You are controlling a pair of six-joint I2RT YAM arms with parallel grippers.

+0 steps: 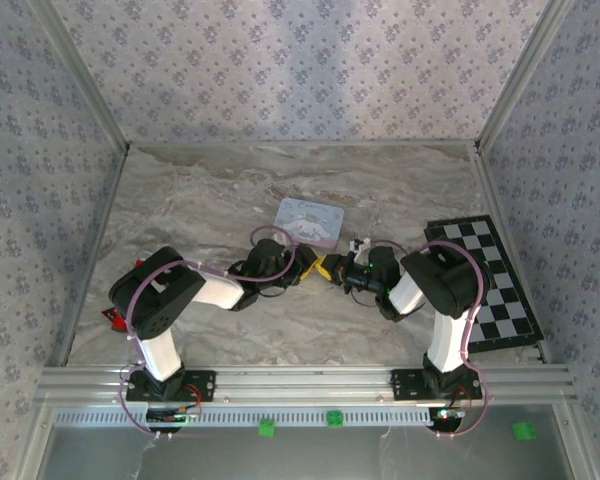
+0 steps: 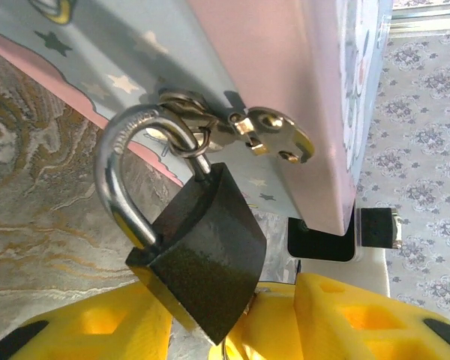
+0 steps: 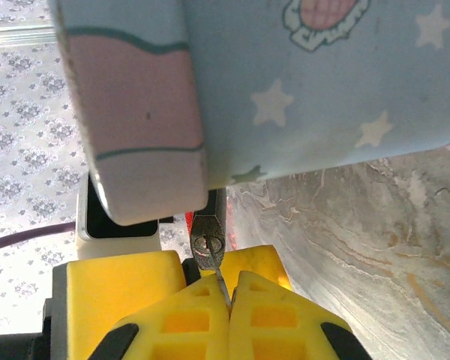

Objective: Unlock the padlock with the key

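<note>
status: not unlocked yet. padlock (image 2: 202, 262) hangs from the hasp (image 2: 274, 135) on the pink-rimmed side of the tin (image 2: 262, 60), and the shackle (image 2: 120, 169) looks seated in the body on both legs, so i judge it locked. the keyhole end points down toward the wrist. left gripper (image 2: 232, 322) is partly spread, with the lock body sitting between its yellow fingers (image 2: 345, 315). there's a visible gap on one side, so it reads as cradling the lock rather than clamping it. right gripper (image 3: 226, 281) is pinched closed on the key (image 3: 208, 247), which sticks out just under the tin's corner and has its tip in the lock's keyhole. done so far: key in hand, both arms at the tin. left to do: steady the lock, turn the key, pop the shackle. surface is a grey marble-pattern table (image 1: 200, 200), with the tin lying flat near the middle and a checkerboard (image 1: 490, 275) at the right edge, well apart from the work. patterned wallpaper walls (image 1: 280, 60) close in three sides, and an aluminium rail (image 1: 310, 383) runs along the near edge where the arm bases are bolted.
</note>
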